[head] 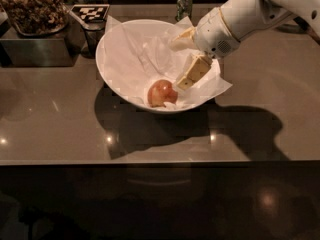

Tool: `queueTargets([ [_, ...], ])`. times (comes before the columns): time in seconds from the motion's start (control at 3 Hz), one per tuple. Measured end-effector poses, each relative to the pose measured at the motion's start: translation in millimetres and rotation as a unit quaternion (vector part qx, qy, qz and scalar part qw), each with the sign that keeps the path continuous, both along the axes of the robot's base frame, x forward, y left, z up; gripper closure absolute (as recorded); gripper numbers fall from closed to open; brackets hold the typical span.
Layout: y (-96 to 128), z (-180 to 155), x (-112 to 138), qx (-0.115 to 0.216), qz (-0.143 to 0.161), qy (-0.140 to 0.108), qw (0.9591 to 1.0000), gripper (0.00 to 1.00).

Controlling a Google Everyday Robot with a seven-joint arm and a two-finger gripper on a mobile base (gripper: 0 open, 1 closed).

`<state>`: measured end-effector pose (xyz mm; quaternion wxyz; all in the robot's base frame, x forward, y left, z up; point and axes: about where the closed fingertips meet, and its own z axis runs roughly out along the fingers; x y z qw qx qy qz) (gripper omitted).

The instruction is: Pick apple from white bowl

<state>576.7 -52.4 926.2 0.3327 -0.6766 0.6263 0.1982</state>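
The apple (161, 93), small and reddish-orange, lies low in the near side of the white bowl (107, 59), on the crinkled white paper lining. The bowl stands on a brown counter. My gripper (184, 58) reaches in from the upper right on a white arm and hangs inside the bowl's right half, just above and to the right of the apple. It is open, with one finger (193, 70) pointing down close to the apple and the other finger (181, 39) higher up. It holds nothing.
A green can (184, 2) stands behind the bowl. A dark metal bin (35, 49) heaped with brown items sits at the back left, with a black-and-white checker tag (90, 12) beside it. The counter's front edge (150, 161) runs across the view.
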Motion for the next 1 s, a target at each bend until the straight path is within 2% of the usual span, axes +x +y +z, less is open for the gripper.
queueTargets([
  [0.67, 0.8, -15.7, 3.8, 0.002, 0.005, 0.033, 0.9994, 0.30],
  [1.0, 4.7, -25.5, 7.3, 0.009, 0.013, 0.050, 0.9986, 0.29],
])
